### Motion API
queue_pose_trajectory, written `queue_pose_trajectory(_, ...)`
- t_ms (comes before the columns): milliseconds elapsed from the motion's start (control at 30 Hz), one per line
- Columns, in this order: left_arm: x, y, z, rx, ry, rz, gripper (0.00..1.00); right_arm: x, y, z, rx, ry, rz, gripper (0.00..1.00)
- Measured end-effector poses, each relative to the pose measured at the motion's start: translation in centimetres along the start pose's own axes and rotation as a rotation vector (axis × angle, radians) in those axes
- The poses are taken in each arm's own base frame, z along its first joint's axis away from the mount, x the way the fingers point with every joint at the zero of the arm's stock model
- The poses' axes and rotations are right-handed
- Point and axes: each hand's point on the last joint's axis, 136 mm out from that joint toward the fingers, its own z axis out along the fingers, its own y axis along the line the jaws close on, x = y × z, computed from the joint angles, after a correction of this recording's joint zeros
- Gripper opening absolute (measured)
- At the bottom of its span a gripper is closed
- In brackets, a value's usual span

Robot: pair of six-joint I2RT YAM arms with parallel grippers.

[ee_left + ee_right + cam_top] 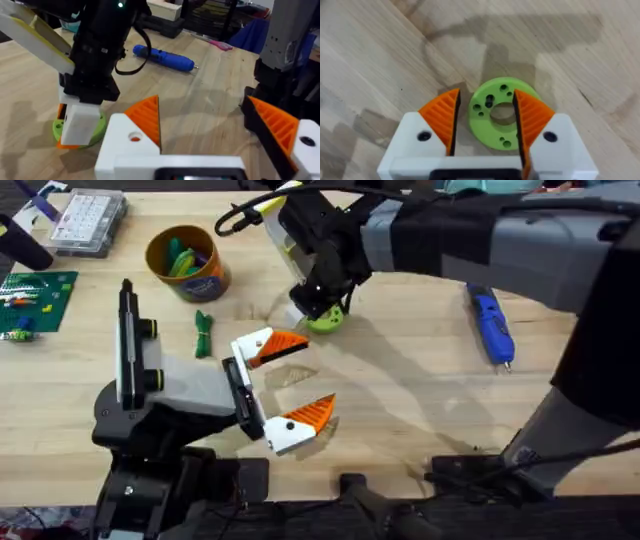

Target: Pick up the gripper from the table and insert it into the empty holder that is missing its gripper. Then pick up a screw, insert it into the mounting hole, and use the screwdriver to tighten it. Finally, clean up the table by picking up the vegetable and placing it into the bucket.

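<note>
- Table point(420, 380): pale wood planks, visible grain, matte.
- Right gripper point(485, 120): white fingers, orange ribbed pads, narrow gap straddling a flat green ring point(501, 120) with small holes; grip unclear.
- Left gripper point(290, 385): spread wide, empty, at 6 o'clock of the ring.
- Screwdriver point(491, 325): slim blue, lying at 3 o'clock.
- Bucket point(185, 262): round orange tub, 10 o'clock, green pieces inside.
- Clear parts box point(88, 220) at far 10 o'clock.

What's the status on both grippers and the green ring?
Left gripper open, empty, low over the table. Right gripper open, straddling the green ring, not closed on it. Screwdriver lies untouched. Nothing blocking.
</note>
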Motion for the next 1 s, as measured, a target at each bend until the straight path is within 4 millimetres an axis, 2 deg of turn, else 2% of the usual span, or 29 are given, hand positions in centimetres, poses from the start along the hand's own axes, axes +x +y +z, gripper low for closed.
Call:
queue_pose_trajectory(133,0.00,0.00,0.00,0.000,0.000,0.000,0.987,0.01,-0.02,0.01,0.001,0.000,0.000,0.581)
queue_pose_trajectory(400,0.00,0.00,0.00,0.000,0.000,0.000,0.986,0.00,-0.12,0.00,0.006,0.000,0.000,0.313)
queue_pose_trajectory(633,0.00,0.00,0.00,0.000,0.000,0.000,0.986,0.01,-0.15,0.00,0.007,0.001,0.001,0.129)
queue_pose_trajectory(833,0.00,0.00,0.00,0.000,0.000,0.000,0.986,-0.01,-0.12,0.00,0.006,0.000,0.001,0.013)
queue_pose_trajectory(1000,0.00,0.00,0.00,0.000,0.000,0.000,0.986,0.00,-0.14,0.01,0.006,0.000,0.001,0.010)
